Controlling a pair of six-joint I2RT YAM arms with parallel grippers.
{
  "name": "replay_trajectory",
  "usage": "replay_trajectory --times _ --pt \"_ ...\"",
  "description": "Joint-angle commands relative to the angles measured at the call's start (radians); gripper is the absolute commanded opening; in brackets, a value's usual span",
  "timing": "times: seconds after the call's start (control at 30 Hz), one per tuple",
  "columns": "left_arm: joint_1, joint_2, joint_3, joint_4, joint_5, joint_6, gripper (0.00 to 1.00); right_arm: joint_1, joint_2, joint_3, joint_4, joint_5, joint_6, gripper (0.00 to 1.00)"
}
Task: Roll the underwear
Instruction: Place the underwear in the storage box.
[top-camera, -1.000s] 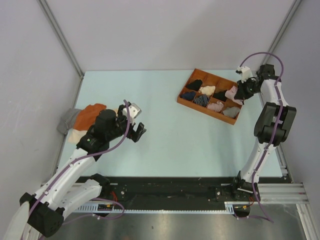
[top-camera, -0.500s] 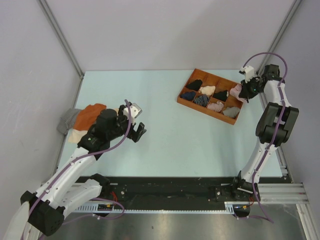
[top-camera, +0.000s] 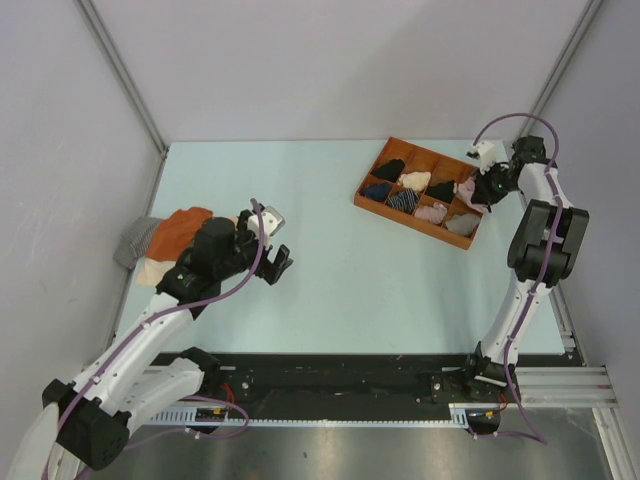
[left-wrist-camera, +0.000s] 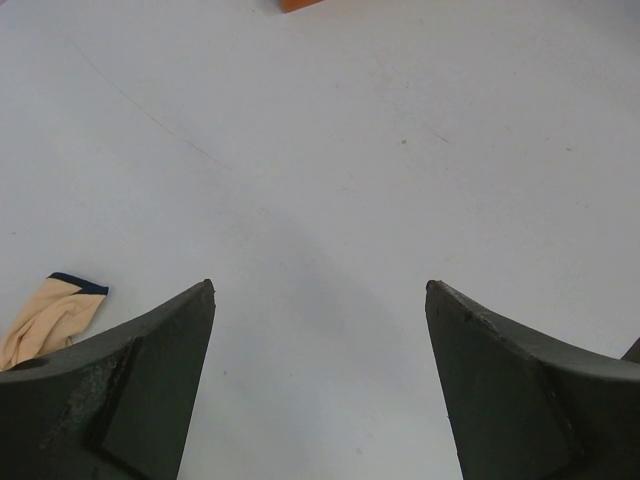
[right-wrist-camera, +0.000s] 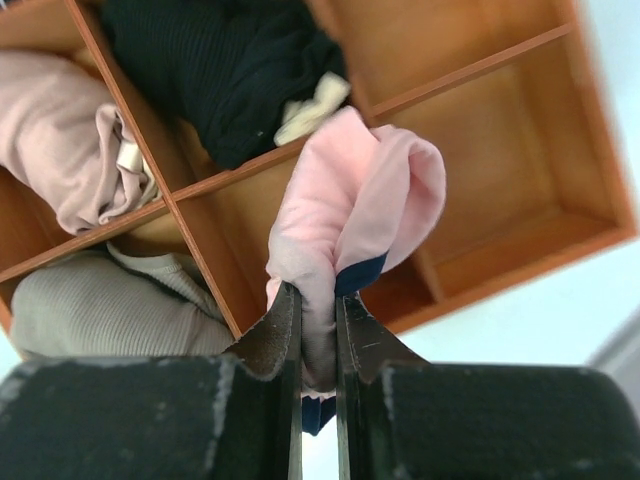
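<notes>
Since a second ago the right arm's wrist has swung outward and come back, so the right gripper (top-camera: 483, 185) again hangs at the right end of the wooden tray (top-camera: 410, 218), while the left arm has kept its pose. Its fingers are pressed nearly together, pinching the underwear (right-wrist-camera: 350, 200). The pink fabric with its navy edging bunches up just beyond the fingertips, over the middle compartment at the tray's right end; whether it touches the tray floor cannot be told. To the left of those fingers, other compartments hold a black garment (right-wrist-camera: 220, 70), a pale pink roll (right-wrist-camera: 50, 130) and a grey-beige piece (right-wrist-camera: 90, 310). The left gripper (left-wrist-camera: 320, 290) is spread wide over the table (left-wrist-camera: 350, 150). A cream cloth (left-wrist-camera: 50, 315) lies just off its left finger, and an orange cloth (top-camera: 180, 228) sits behind its wrist.
</notes>
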Motion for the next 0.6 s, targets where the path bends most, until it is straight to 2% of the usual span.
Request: replay_trajectory --times 0.0,0.4,0.53,0.57 --pt "0.010 0.000 0.001 0.004 -0.007 0.021 0.90 0.021 0.039 -0.017 -0.028 0.046 -0.045 0.00" --pt "0.010 0.008 -0.002 0.002 -0.005 0.020 0.90 0.064 0.150 0.021 0.013 0.143 0.051 0.00" --pt "0.010 0.011 0.000 0.001 -0.002 0.021 0.90 0.063 0.190 0.053 -0.033 0.176 0.061 0.00" --pt "0.010 0.011 0.000 0.001 -0.004 0.020 0.90 0.061 0.193 0.068 -0.057 0.176 0.064 0.05"
